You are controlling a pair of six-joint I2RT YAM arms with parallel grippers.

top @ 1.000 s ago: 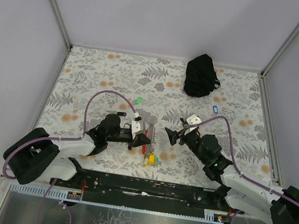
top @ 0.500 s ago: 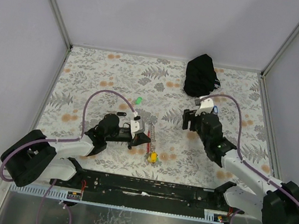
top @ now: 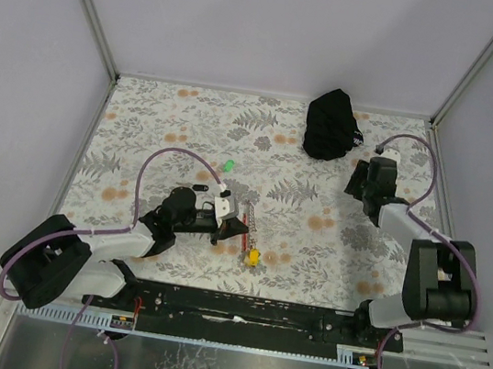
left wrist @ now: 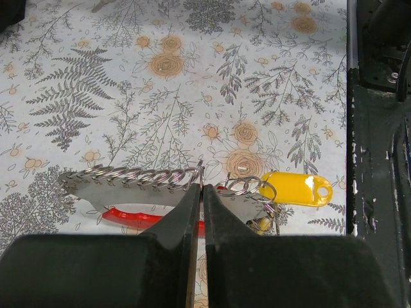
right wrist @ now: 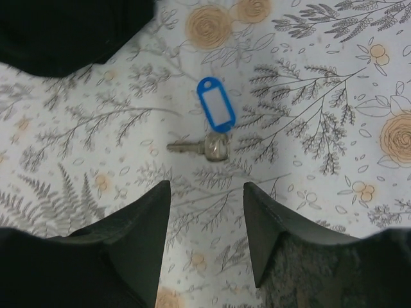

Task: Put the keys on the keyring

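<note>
My left gripper [left wrist: 201,187] is shut, its tips pinching the keyring [left wrist: 247,187] where the silvery chain [left wrist: 128,176] meets the rings. The red strap [left wrist: 128,217] lies under the chain and the yellow tag [left wrist: 297,188] lies to the right. From above, the keyring [top: 247,231] stretches toward the near edge by the left gripper [top: 238,230]. The green key [top: 228,165] lies alone further back. My right gripper [right wrist: 207,186] stands open just short of the blue key [right wrist: 216,113], whose metal blade [right wrist: 186,147] points left. In the top view the right gripper [top: 358,183] hides that key.
A black pouch [top: 333,123] sits at the back right, close to the right gripper, and shows as a dark mass [right wrist: 70,29] in the right wrist view. A small black oblong piece [top: 199,187] lies behind the left arm. The right wall frame is near the right arm.
The right arm has swung from the table's middle to the far right, over the blue key, its jaws narrowing somewhat. The left gripper has stayed shut on the keyring, barely moving.
</note>
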